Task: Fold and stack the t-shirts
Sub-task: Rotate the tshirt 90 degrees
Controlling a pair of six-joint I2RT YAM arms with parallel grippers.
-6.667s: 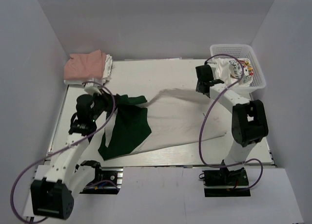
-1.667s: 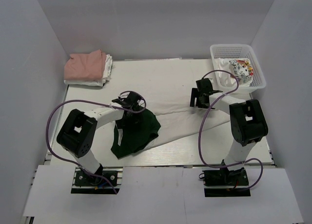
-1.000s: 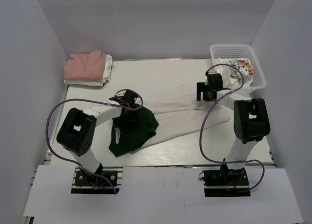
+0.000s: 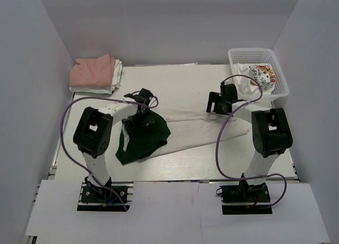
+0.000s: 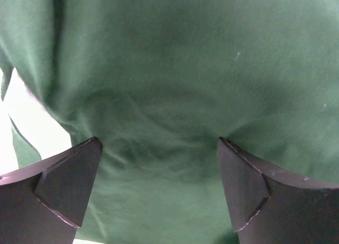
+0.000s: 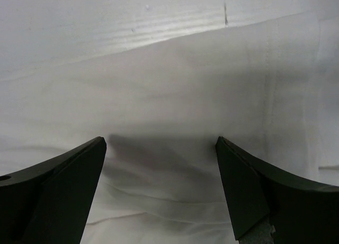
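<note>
A large white t-shirt (image 4: 196,128) with a dark green sleeve (image 4: 143,138) lies crumpled across the middle of the table. My left gripper (image 4: 142,118) hangs open just over the green sleeve; green cloth (image 5: 169,95) fills the left wrist view between the wide-apart fingers (image 5: 58,196). My right gripper (image 4: 217,103) is open above the shirt's upper right edge, with white cloth (image 6: 159,164) between its fingers (image 6: 259,191). A folded salmon-pink t-shirt (image 4: 92,71) lies on a folded white one (image 4: 115,77) at the back left.
A white plastic basket (image 4: 279,74) at the back right holds a crumpled printed cloth (image 4: 258,77). Grey walls close in the table on three sides. Bare tabletop (image 6: 132,21) shows beyond the white cloth in the right wrist view.
My left gripper has moved down and toward the front over the green sleeve, which is bunched more tightly. My right gripper has shifted slightly left and down toward the shirt's edge.
</note>
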